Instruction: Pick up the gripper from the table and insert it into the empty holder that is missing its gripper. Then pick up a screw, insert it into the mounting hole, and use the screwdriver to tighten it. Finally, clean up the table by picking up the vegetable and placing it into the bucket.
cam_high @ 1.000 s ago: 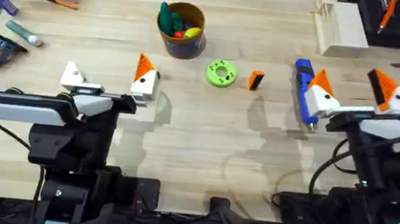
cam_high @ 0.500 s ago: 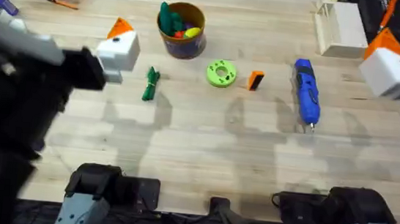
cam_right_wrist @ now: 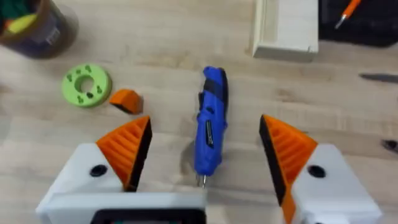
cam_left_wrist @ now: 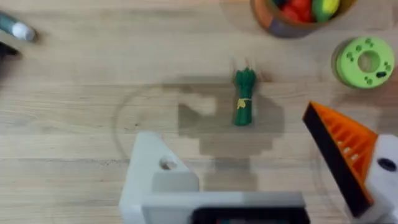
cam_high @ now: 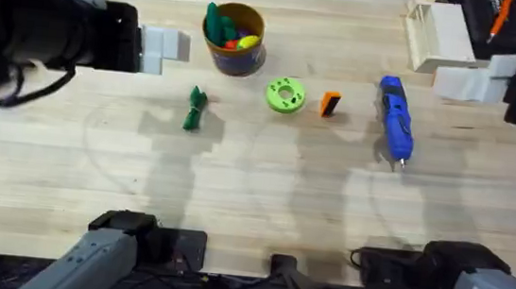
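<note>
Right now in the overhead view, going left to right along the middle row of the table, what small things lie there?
Vegetable → lime-green ring → gripper → screwdriver.

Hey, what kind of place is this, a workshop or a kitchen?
Most likely a robotics lab workbench: a wooden table holding a blue screwdriver, a loose orange gripper, and a bucket of toys.
</note>
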Available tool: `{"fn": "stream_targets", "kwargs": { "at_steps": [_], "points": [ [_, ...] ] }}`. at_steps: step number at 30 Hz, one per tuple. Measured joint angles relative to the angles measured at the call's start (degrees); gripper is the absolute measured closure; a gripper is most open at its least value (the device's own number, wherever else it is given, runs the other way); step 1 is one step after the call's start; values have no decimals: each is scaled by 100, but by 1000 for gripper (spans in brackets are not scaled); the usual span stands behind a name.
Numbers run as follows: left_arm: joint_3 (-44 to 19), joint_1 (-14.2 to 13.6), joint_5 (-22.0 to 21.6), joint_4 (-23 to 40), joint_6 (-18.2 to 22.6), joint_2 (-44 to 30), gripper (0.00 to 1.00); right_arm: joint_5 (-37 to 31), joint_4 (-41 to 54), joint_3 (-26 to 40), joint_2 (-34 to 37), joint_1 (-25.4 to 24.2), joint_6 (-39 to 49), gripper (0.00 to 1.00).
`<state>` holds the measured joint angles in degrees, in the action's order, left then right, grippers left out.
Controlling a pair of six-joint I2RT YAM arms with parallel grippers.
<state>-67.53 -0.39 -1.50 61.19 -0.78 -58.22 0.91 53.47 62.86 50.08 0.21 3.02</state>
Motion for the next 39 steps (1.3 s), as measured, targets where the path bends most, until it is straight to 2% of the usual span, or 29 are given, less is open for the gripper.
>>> {"fn": "stream_targets", "kwargs": {
  "at_steps": [3, 9, 21, 29, 31, 32, 39],
  "points": [
    [-253, 0, 0, 321, 1, -397, 15, 2, 205, 103, 261, 0, 1, 8],
    [-314, 1, 0, 431, 2, -911, 15, 4, 257, 110, 508, 0, -1, 8],
    [-305, -71, 80, 852, 33, -1352, 15, 7, 748, 117, 579, 0, -202, 8],
    [434, -402, 234, 250, -11, -1764, 15, 7, 748, 117, 580, 0, -307, 8],
    [526, -465, 263, 121, -11, -2059, 15, 7, 748, 117, 580, 0, -309, 8],
    [541, -493, 394, -82, -11, -2582, 15, 7, 748, 117, 579, 0, -314, 8],
    [547, -493, 498, -390, -6, -3481, 13, 7, 748, 117, 580, 0, -324, 8]
  ]
}}
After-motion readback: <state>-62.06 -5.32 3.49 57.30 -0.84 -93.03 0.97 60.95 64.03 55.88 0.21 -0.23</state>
